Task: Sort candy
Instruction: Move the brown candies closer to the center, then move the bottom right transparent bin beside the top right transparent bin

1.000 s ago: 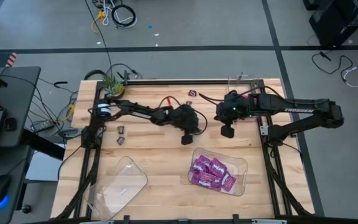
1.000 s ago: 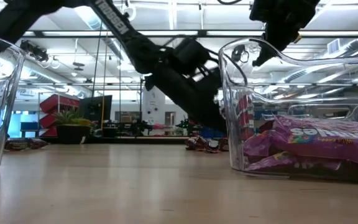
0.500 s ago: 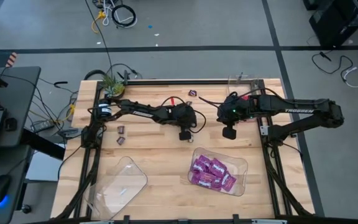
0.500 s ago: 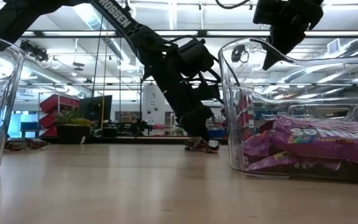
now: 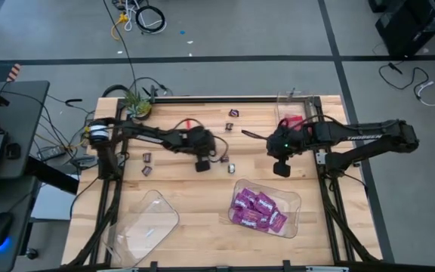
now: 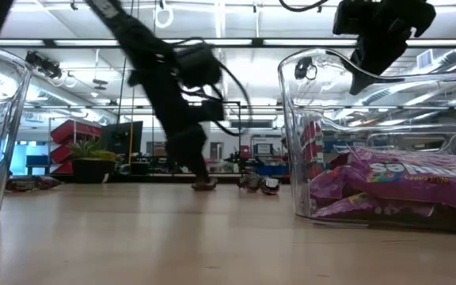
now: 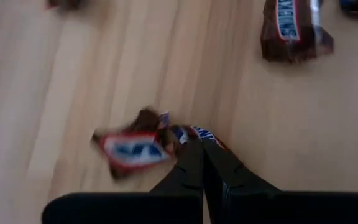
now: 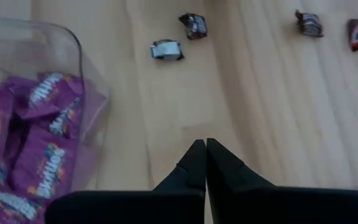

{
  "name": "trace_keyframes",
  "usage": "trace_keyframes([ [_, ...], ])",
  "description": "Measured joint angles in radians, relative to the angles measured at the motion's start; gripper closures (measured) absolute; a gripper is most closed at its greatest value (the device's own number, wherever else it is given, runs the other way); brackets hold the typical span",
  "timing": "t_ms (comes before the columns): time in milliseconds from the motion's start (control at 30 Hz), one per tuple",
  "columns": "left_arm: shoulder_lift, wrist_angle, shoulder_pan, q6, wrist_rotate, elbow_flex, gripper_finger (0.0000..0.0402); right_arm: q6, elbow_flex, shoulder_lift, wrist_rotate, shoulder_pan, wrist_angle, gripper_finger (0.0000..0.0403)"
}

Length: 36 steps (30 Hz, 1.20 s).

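Sliding back across the counter (image 5: pixel 187 177), the left arm is now carrying its left claw (image 5: pixel 201 165) farther from the middle than a second ago, while the right claw (image 5: pixel 281 169) is edging a little nearer the full tray (image 5: pixel 291 200). Both arms are reaching in over the wooden boards, the left one low, the right one hanging above the tray's far rim in the low view. An empty clear tray (image 5: pixel 146 221) is lying near the front left corner, well apart from the full one, which is holding a heap of purple packets (image 5: pixel 257 210). On the left wrist view the left claw's fingers are pressed together, just over the end of a small brown-wrapped bar (image 7: pixel 138 149) on the boards, with another brown bar (image 7: pixel 294 30) lying apart from it. The right claw is also pressed together, holding nothing. Small dark sweets are scattered elsewhere: a pair (image 5: pixel 147 164) toward the left edge, two (image 5: pixel 232 167) between the claws, one (image 5: pixel 234 113) by the far rail, and a red packet (image 5: pixel 293 121) behind the right arm.
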Motion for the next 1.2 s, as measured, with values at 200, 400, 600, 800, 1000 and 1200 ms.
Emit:
trace_keyframes([
  [200,-0.237,0.174,-0.018,-0.055,0.015,-0.233,0.0401,0.101,-0.039,0.043,-0.052,0.077,0.216,0.0374],
  [400,-0.415,0.239,-0.064,-0.066,0.017,-0.322,0.0401,0.051,-0.031,0.178,-0.064,0.126,0.343,0.0299],
  [600,-0.462,0.232,-0.102,-0.069,0.019,-0.327,0.0401,0.027,0.046,0.325,-0.07,0.122,0.353,0.0235],
  [800,-0.462,0.231,-0.116,-0.069,0.019,-0.327,0.0401,0.0,0.121,0.426,-0.116,0.112,0.321,0.0241],
  [1000,-0.462,0.23,-0.122,-0.069,0.019,-0.327,0.0401,-0.002,0.16,0.47,-0.163,0.09,0.298,0.0329],
  [1200,-0.462,0.228,-0.122,-0.068,0.019,-0.327,0.04,-0.008,0.162,0.467,-0.189,0.078,0.292,0.0392],
])
